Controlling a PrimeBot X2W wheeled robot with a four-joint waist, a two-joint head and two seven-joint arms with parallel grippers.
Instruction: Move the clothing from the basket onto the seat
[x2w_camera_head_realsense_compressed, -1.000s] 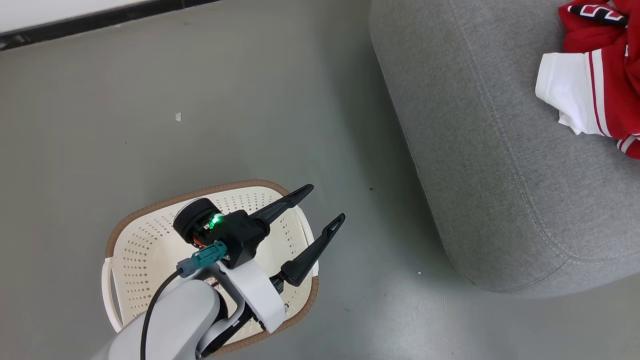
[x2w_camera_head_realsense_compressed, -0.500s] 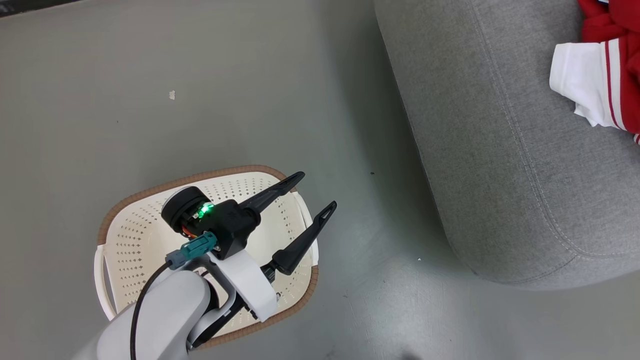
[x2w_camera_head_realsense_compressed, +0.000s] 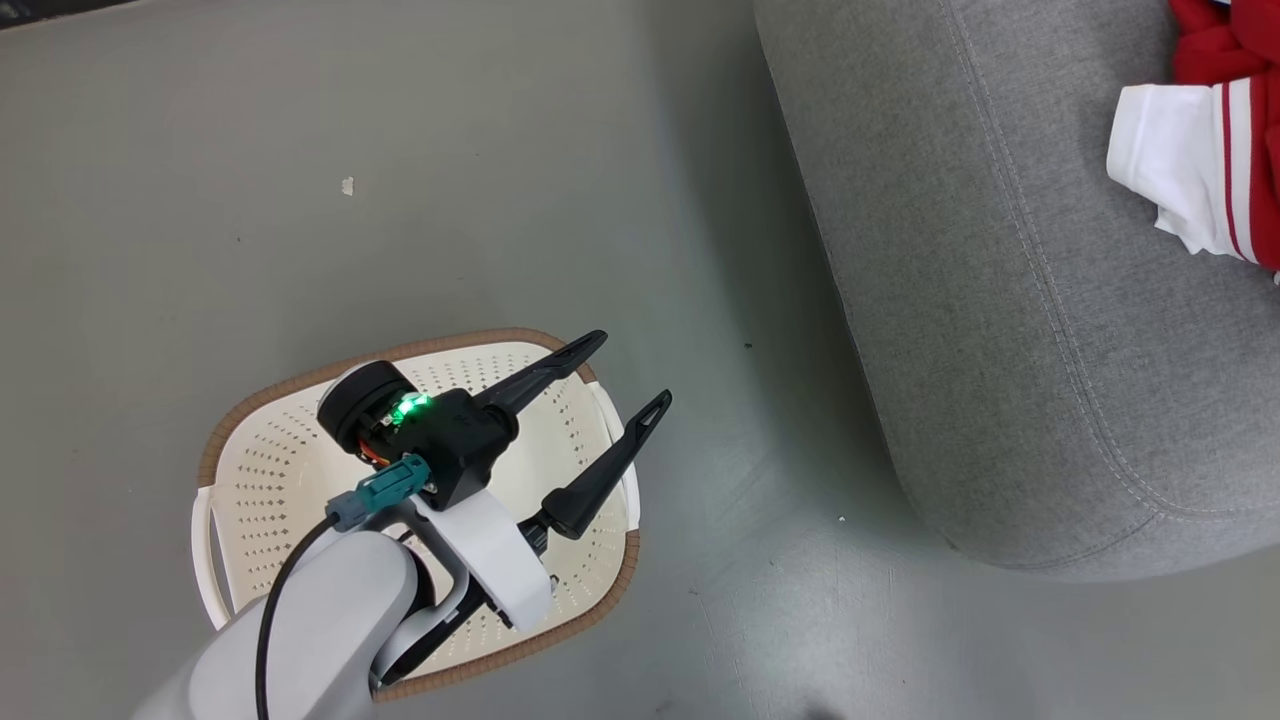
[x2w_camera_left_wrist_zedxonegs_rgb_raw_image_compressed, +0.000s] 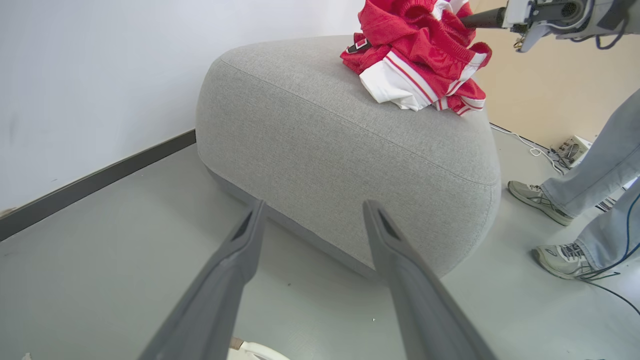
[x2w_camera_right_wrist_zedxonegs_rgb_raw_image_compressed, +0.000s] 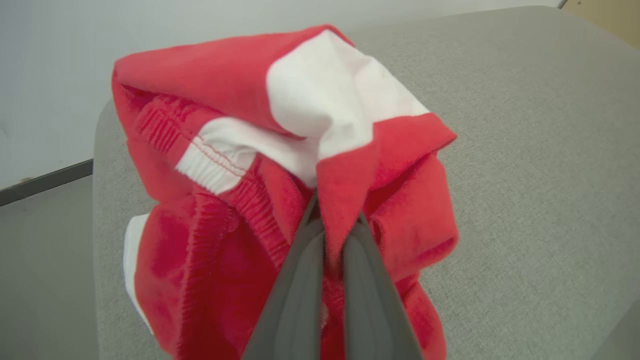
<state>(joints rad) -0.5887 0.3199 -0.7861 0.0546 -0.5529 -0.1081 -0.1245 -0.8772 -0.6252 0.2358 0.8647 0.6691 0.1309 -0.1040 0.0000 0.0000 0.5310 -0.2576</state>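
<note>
The cream perforated basket (x2w_camera_head_realsense_compressed: 260, 500) stands on the floor at the lower left of the head view. My left gripper (x2w_camera_head_realsense_compressed: 632, 368) hovers open over its right end, and the arm hides part of its inside. The left wrist view looks past the spread gripper (x2w_camera_left_wrist_zedxonegs_rgb_raw_image_compressed: 314, 205) at the grey seat (x2w_camera_left_wrist_zedxonegs_rgb_raw_image_compressed: 350, 145). The red and white clothing (x2w_camera_left_wrist_zedxonegs_rgb_raw_image_compressed: 415, 60) lies heaped on the seat's top. My right gripper (x2w_camera_right_wrist_zedxonegs_rgb_raw_image_compressed: 334, 220) is shut on a fold of a red garment (x2w_camera_right_wrist_zedxonegs_rgb_raw_image_compressed: 225, 100) above the seat (x2w_camera_right_wrist_zedxonegs_rgb_raw_image_compressed: 525, 175). It also reaches the heap as the right gripper (x2w_camera_left_wrist_zedxonegs_rgb_raw_image_compressed: 470, 20) from the upper right. The head view has the seat (x2w_camera_head_realsense_compressed: 1000, 300) at the right, with the clothing (x2w_camera_head_realsense_compressed: 1190, 160) at its top right corner.
A person's legs (x2w_camera_left_wrist_zedxonegs_rgb_raw_image_compressed: 575, 200) in jeans and grey sneakers stand on the floor right of the seat. Cables and a power strip (x2w_camera_left_wrist_zedxonegs_rgb_raw_image_compressed: 570, 147) lie behind them. A white wall with a dark baseboard (x2w_camera_left_wrist_zedxonegs_rgb_raw_image_compressed: 100, 180) runs behind the seat. A small white scrap (x2w_camera_head_realsense_compressed: 347, 186) lies on the floor.
The head camera has moved, so the whole picture slid up and right and the clothing sits nearer the corner. My left gripper stays open over the basket.
</note>
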